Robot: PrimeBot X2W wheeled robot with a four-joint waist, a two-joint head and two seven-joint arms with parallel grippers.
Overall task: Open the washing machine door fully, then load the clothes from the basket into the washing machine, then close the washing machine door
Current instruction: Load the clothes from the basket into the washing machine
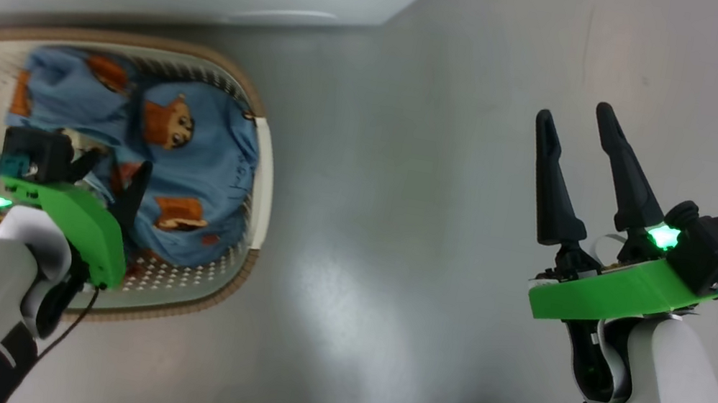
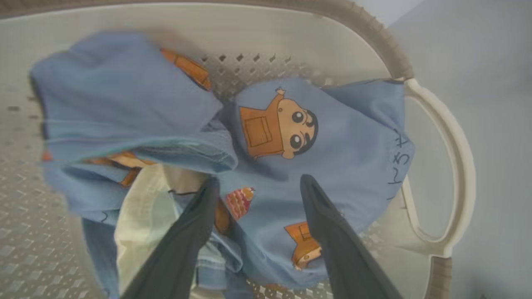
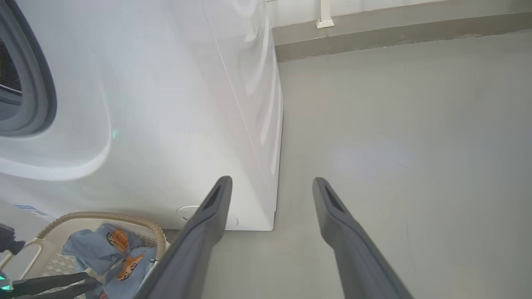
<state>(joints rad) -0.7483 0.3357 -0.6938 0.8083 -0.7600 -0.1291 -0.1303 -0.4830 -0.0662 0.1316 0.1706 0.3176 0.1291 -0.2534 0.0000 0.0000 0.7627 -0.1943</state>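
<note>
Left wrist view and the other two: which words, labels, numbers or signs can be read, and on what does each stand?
Light blue cartoon-printed fabric clothes: dark handwritten-looking characters near one edge, lying sideways, not surely readable.
Big white boxy washing machine: small blue label at its lower corner, too small to read.
No other text is readable.

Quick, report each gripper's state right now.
Left gripper: open, over the clothes in the basket, gripping nothing.
Right gripper: open, empty, above the floor.
</note>
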